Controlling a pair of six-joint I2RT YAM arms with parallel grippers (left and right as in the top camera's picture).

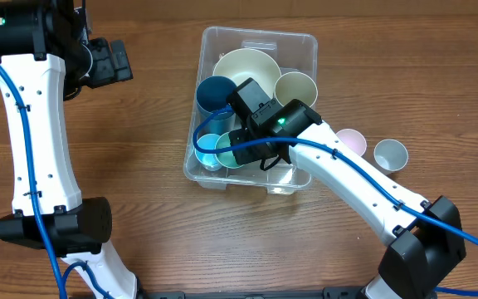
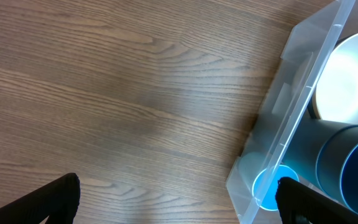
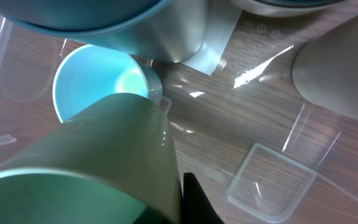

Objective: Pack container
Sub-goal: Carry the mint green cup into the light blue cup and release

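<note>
Right gripper (image 1: 241, 134) is down inside the container (image 1: 260, 40), over its near-left part, jaws closed. In the right wrist view we see one dark finger (image 3: 197, 199) right against the wall of a green cup (image 3: 104, 162); we cannot tell whether that wall is pinched. Container sits at the table's (image 1: 139, 166) centre-back, clear walls, wood showing through its floor (image 3: 260, 112). Inside it we log a big cream bowl (image 1: 247, 66) at the back, a cream cup (image 1: 295, 87) on the back right, a dark blue cup (image 1: 216, 93) on the left, and a light blue cup (image 1: 208, 148) at the near-left corner just beside the green cup (image 1: 232, 149). Left gripper (image 1: 125, 62) is spread wide, holding nothing, over bare wood well left of the container. Its wrist view shows both tips low in frame and the container's wall (image 2: 291, 118) at the right edge. A pink cup (image 1: 351, 141) and a grey-blue cup (image 1: 391, 154) stand on the table just right of the container, outside it.
</note>
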